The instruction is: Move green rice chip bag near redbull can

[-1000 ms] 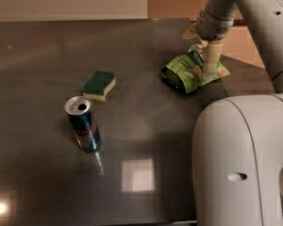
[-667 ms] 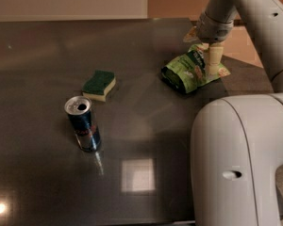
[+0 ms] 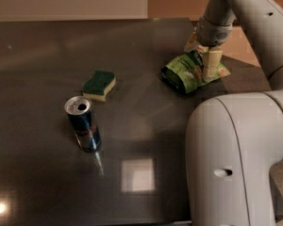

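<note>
The green rice chip bag (image 3: 186,73) lies crinkled on the dark table near its far right edge. My gripper (image 3: 201,53) has come down over the bag's right part. It is open, with one cream finger (image 3: 211,64) in front of the bag and the other behind it. The redbull can (image 3: 83,124) stands upright at the left front, blue and silver with its top opened, far from the bag and from the gripper.
A yellow sponge with a dark green top (image 3: 99,84) lies between the can and the bag, just behind the can. My own white arm housing (image 3: 236,159) fills the right front. The table's right edge (image 3: 236,55) runs just past the bag.
My gripper has sunk a little lower onto the bag. The bag, the can and the sponge have not moved.
</note>
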You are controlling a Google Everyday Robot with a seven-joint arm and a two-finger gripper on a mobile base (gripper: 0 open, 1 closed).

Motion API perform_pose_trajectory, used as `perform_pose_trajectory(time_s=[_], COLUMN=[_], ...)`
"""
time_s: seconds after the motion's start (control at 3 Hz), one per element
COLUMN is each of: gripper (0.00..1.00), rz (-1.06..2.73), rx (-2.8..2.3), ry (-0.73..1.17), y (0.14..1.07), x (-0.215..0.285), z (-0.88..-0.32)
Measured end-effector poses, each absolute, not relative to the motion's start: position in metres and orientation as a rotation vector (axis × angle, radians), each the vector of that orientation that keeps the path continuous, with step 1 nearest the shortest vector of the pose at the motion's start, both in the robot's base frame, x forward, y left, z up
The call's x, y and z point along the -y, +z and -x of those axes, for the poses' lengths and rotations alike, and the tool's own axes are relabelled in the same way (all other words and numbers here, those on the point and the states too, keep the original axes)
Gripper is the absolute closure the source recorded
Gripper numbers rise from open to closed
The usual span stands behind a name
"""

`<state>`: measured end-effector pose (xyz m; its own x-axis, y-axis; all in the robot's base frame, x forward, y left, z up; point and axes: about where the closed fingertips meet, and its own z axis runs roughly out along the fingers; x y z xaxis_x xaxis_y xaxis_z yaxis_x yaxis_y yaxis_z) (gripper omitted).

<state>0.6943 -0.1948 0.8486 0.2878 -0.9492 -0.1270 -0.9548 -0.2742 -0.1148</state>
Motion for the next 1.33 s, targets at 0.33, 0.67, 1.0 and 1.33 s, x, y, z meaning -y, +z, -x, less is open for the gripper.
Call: perform_pose_trajectory(time_s=[0.33, 0.67, 1.0, 1.33], gripper=[0.41, 0.64, 0.89, 1.0], rz=[2.405, 2.415, 2.417, 2.446], rx=[-1.778, -1.777, -1.769, -1.761], ry=[0.055, 0.063, 0.08, 0.088], y=[0.849, 0.853, 0.862, 0.871], x=[0.194, 0.189, 0.178, 0.162], z=[-0.689, -0.685, -0.677, -0.665])
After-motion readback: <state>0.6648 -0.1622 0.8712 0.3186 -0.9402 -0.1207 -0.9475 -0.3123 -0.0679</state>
